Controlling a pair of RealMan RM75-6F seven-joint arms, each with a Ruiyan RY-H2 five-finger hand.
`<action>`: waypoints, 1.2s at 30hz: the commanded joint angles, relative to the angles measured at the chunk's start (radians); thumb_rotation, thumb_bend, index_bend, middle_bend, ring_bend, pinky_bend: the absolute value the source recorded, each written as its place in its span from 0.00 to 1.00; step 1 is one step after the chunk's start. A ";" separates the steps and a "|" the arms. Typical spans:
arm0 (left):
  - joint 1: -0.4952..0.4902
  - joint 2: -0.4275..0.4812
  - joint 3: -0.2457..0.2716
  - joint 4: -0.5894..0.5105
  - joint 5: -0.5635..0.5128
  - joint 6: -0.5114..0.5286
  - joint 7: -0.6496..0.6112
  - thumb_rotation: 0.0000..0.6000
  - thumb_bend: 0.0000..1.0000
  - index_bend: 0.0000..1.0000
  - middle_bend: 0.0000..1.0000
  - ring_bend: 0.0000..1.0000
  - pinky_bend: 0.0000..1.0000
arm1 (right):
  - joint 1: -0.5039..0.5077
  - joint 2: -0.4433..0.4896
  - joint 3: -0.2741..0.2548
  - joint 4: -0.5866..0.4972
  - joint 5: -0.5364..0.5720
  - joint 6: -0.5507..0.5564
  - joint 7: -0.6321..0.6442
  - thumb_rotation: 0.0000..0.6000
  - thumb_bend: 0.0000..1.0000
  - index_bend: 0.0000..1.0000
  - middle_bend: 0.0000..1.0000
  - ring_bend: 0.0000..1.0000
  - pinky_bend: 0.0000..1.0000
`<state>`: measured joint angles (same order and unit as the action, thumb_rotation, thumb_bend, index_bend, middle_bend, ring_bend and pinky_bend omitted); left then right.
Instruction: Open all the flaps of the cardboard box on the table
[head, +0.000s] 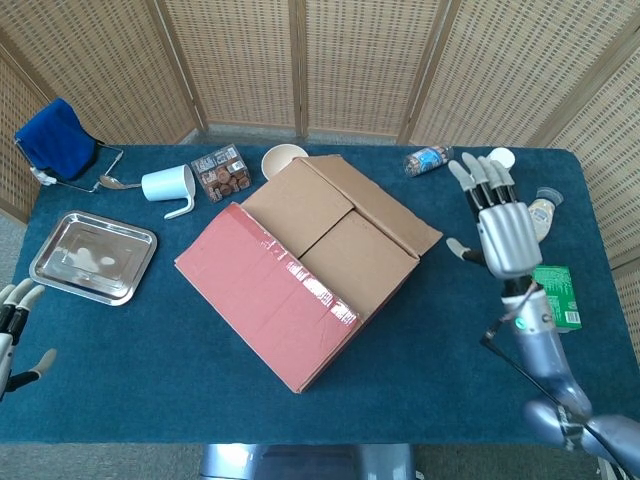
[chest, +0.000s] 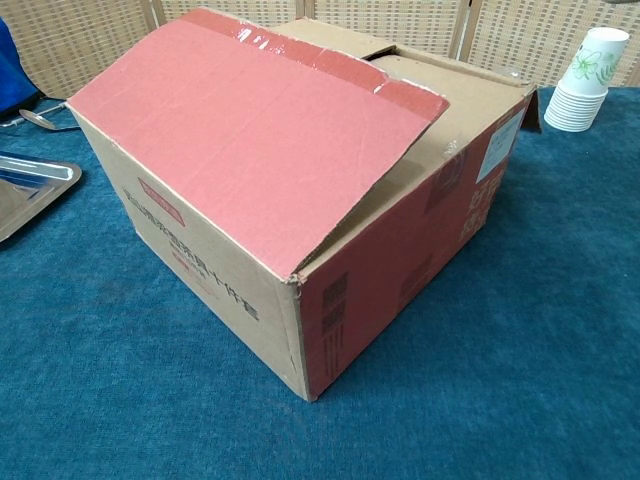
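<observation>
— Where could a hand pass? 
— Near the cardboard box, the blue table is bare along its front edge, and a bare strip lies between the box and the right hand. 
— What blocks the way? 
— On the far side, a mug, snack pack and bowl crowd the box. Left stands a steel tray; right, a green carton and stacked cups.
</observation>
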<state>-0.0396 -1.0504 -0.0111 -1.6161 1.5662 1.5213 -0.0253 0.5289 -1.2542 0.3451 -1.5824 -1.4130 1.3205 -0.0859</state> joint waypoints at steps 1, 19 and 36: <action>-0.047 0.062 -0.013 -0.050 0.014 -0.051 -0.021 1.00 0.06 0.00 0.00 0.00 0.00 | -0.063 0.046 -0.066 -0.063 -0.073 0.064 0.003 1.00 0.00 0.00 0.00 0.00 0.09; -0.321 0.197 -0.168 -0.289 -0.076 -0.315 0.027 1.00 0.06 0.02 0.00 0.00 0.00 | -0.298 0.111 -0.268 -0.024 -0.209 0.271 0.051 1.00 0.00 0.00 0.00 0.00 0.14; -0.668 0.122 -0.326 -0.282 -0.252 -0.602 0.125 1.00 0.06 0.20 0.03 0.00 0.00 | -0.428 0.120 -0.293 -0.028 -0.226 0.410 0.172 1.00 0.00 0.00 0.00 0.00 0.12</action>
<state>-0.6702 -0.9069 -0.3230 -1.9100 1.3390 0.9463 0.0610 0.1027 -1.1336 0.0509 -1.6121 -1.6389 1.7288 0.0838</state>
